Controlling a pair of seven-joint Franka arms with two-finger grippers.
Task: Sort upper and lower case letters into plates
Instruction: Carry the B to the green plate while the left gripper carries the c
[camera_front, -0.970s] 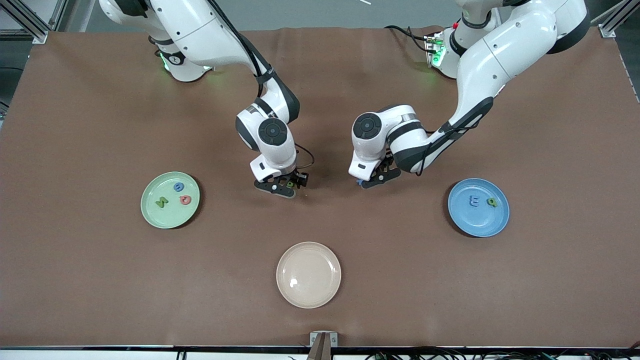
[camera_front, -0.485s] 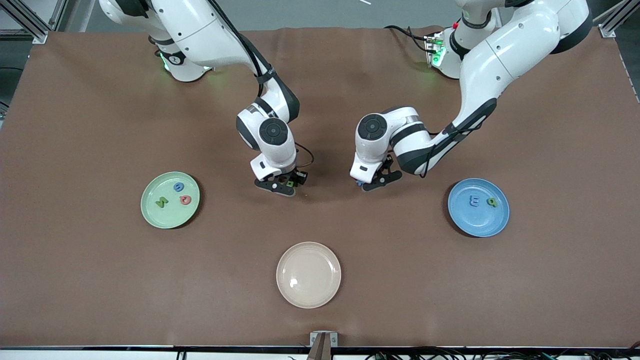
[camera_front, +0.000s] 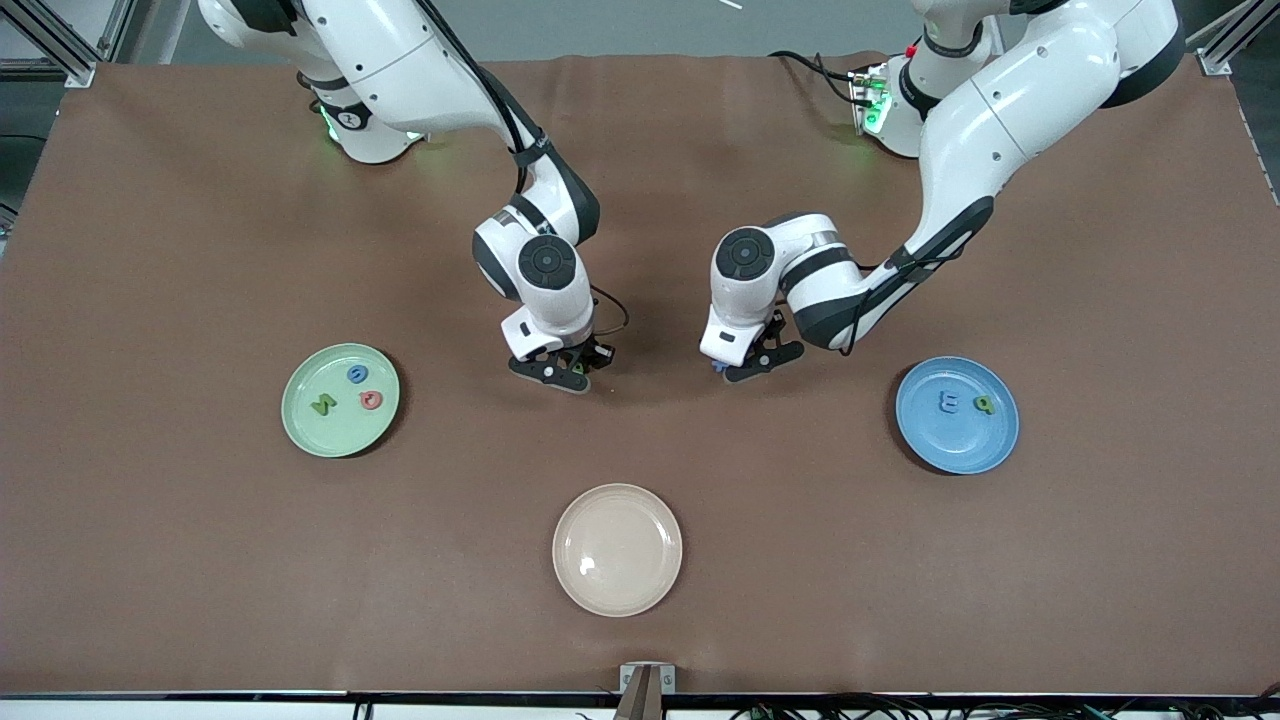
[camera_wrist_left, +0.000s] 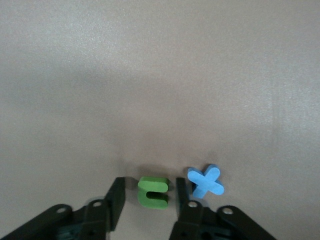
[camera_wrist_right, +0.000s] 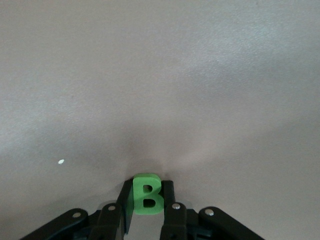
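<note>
The pale mint green plate lies toward the right arm's end of the table and holds three letters. The blue plate lies toward the left arm's end and holds two letters. My right gripper is low at the table's middle, and in the right wrist view it is shut on a green B. My left gripper is low beside it. In the left wrist view it is open around a green c on the table. A blue x lies just outside one finger.
An empty cream-beige plate lies near the table's front edge, nearer to the front camera than both grippers. Brown table cover stretches between the plates.
The right gripper has shifted slightly with the green B. The left arm's wrist has shifted slightly toward its own end; its gripper stays at the green c.
</note>
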